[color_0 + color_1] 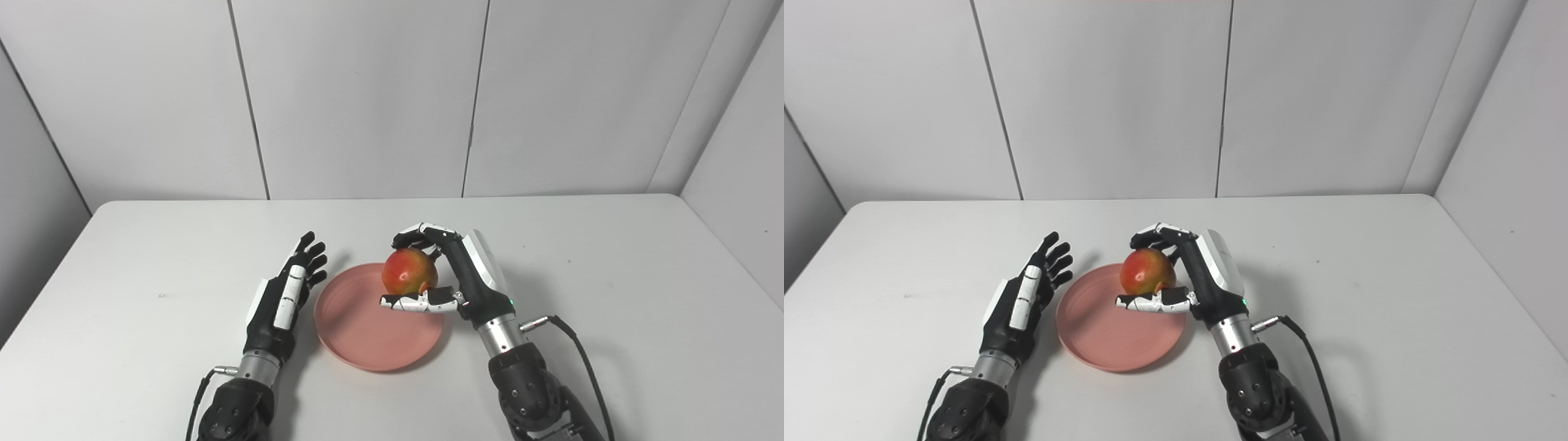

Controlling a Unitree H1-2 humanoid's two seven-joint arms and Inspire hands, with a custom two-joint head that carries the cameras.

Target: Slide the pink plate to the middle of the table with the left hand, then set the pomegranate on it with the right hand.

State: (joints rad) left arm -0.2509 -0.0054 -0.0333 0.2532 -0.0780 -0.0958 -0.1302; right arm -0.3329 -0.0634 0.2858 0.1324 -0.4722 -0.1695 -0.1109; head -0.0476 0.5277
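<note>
A pink plate [367, 331] lies flat near the middle of the white table. Over its far right part my right hand [453, 272] is shut on the red and yellow pomegranate [409, 272], fingers curled over the top and thumb under the front. Whether the fruit touches the plate I cannot tell. My left hand [288, 294] lies just left of the plate's rim, open, fingers stretched toward the far wall, holding nothing.
The white table [612, 275] ends at grey wall panels behind and at both sides. A black cable [582, 361] trails from my right wrist.
</note>
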